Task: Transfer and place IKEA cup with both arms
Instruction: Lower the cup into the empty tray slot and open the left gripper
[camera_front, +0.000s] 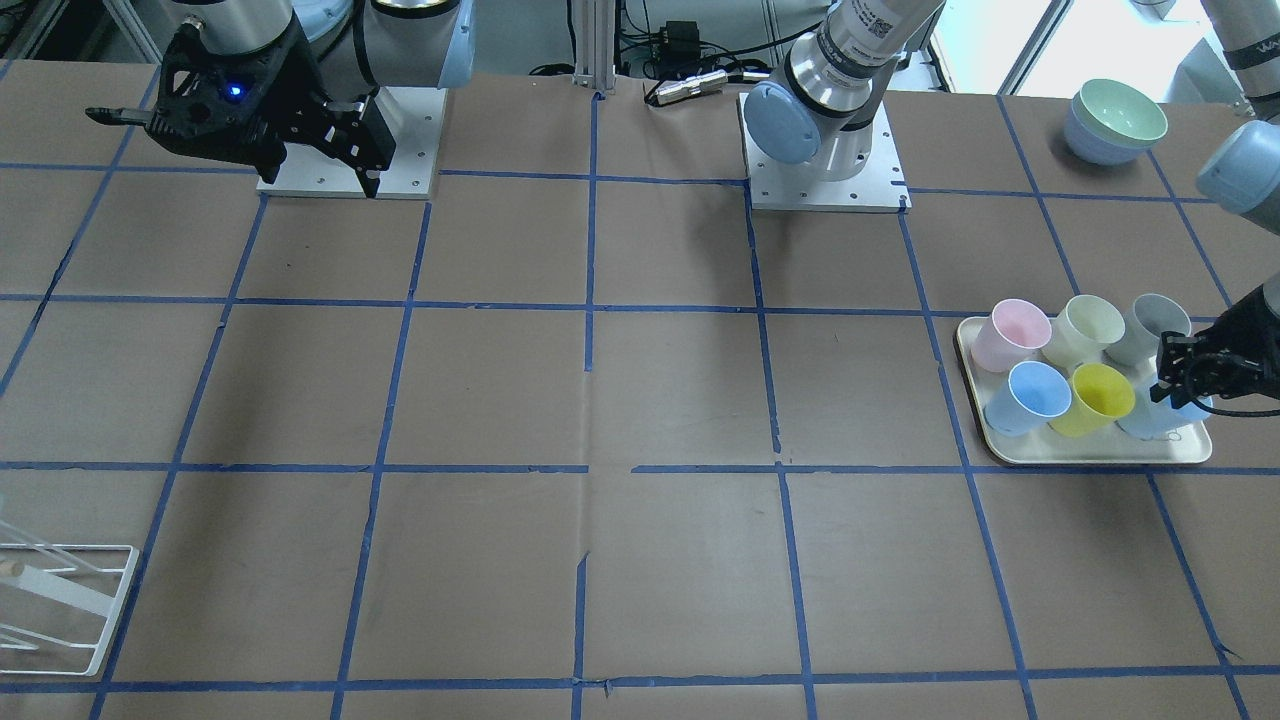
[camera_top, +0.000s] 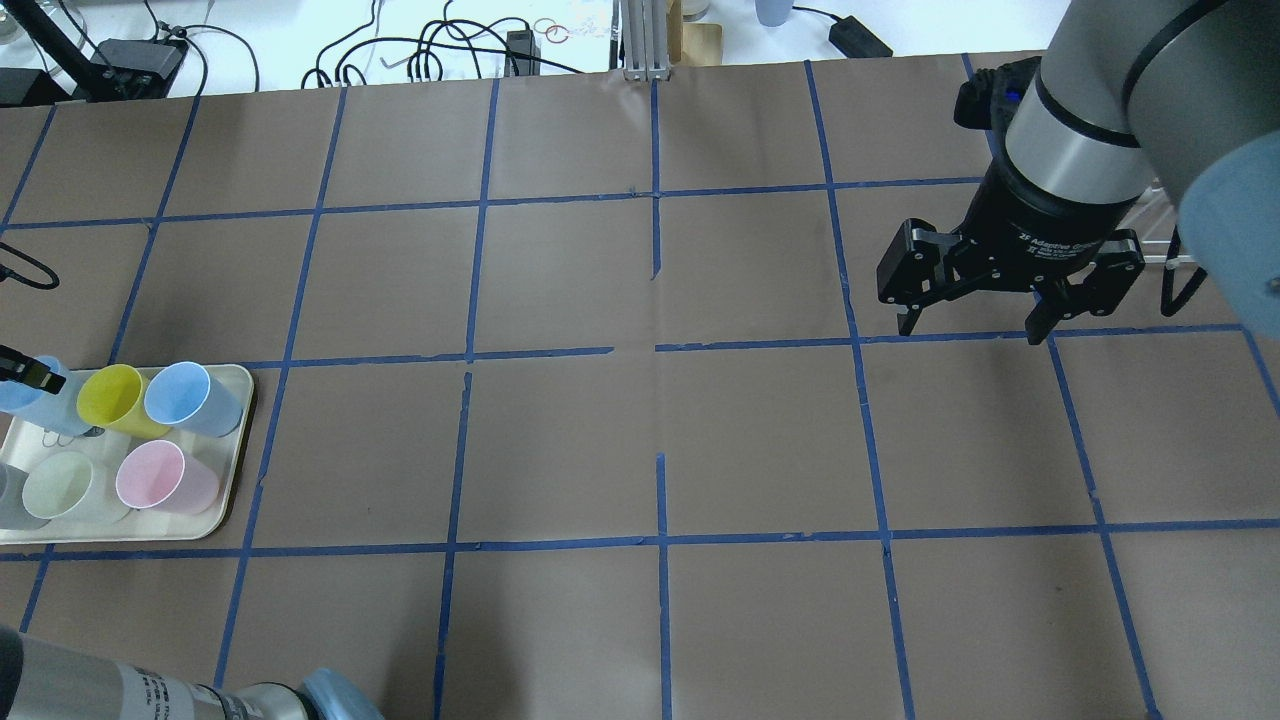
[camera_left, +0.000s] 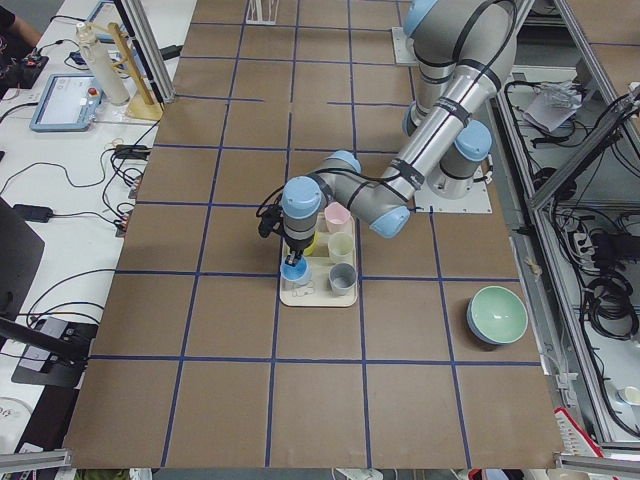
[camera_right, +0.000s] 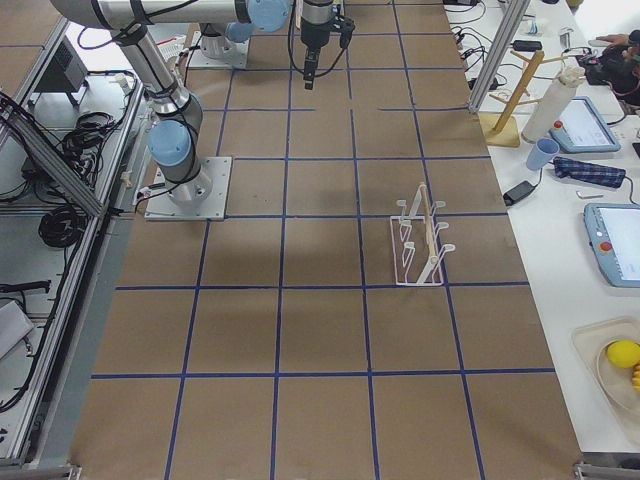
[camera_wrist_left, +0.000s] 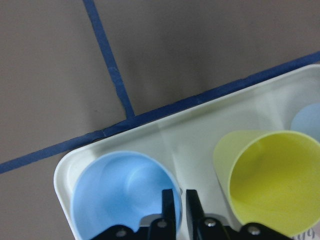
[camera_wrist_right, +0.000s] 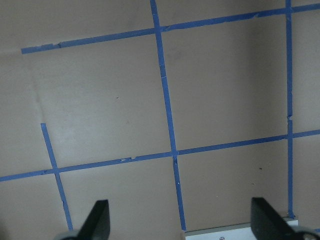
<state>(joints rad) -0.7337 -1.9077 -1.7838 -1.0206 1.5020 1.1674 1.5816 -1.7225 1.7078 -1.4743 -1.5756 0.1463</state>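
Where the cream rectangular plastic tray (camera_front: 1100, 455) lies at the right edge of the front-facing view, the black two-finger left gripper (camera_wrist_left: 178, 194) is pinched on the rim of the pale, whitish light-blue plastic tumbler (camera_wrist_left: 115, 190). One finger sits inside the mouth and the other just outside the wall, with almost no gap between them. That tumbler is at the tray's corner, in the lower left of the left wrist view, with a yellow plastic cup (camera_wrist_left: 270, 185) just beside it on the right. From here I cannot tell whether its base rests on the tray or hangs just clear of it.

In the overhead view the tray sits at the middle of the left edge. It also carries a deeper blue cup (camera_top: 190, 398), a pink cup (camera_top: 160, 478) and a pale green cup (camera_top: 65, 487). A grey cup (camera_front: 1150, 325) shows best from the front.

The black two-finger right gripper (camera_top: 970, 330) hangs in the upper right of the overhead view, well apart from the tray. Its jaws are spread wide and hold nothing, above the brown paper-covered table with its blue tape grid (camera_top: 560, 440). Its own wrist view shows a fingertip in each bottom corner, with taped table and the edge of a white base plate between them.

In the front-facing view, a pale green bowl nested in a bluish one (camera_front: 1115, 120) stands at the upper right. A white wire rack (camera_front: 60, 610) sits in the lower left corner.
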